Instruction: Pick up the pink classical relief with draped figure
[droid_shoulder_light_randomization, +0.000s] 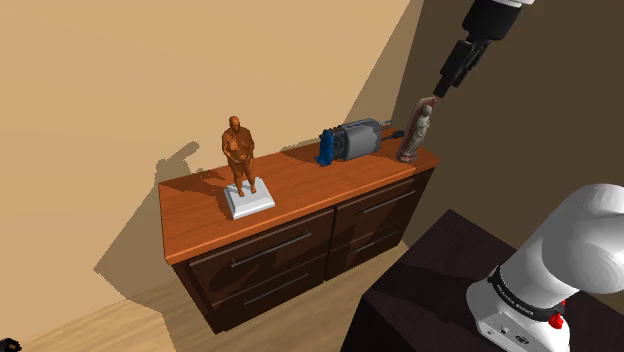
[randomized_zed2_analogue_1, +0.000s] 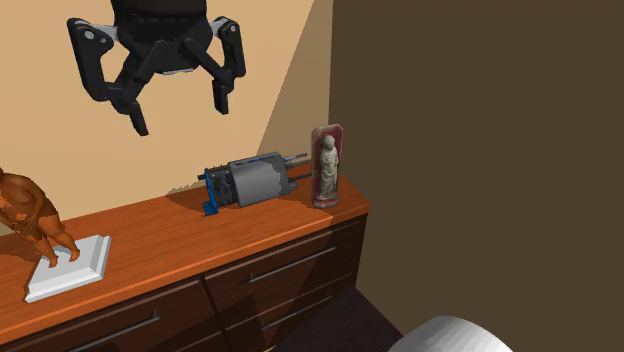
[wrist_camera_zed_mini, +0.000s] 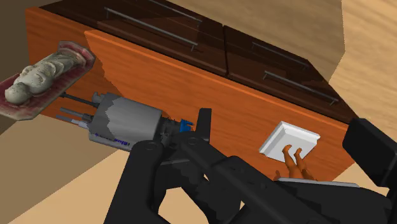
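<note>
End effector (randomized_zed2_analogue_1: 181, 117) hovers, fingers spread, perhaps above relief (randomized_zed2_analogue_1: 327, 165).

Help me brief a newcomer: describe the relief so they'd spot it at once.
Find the dresser with the orange-brown top. At its end by the dark wall, beside the grey motor, stands the relief. It alone is a flat pinkish slab bearing a pale draped figure; the statue is orange and free-standing.
</note>
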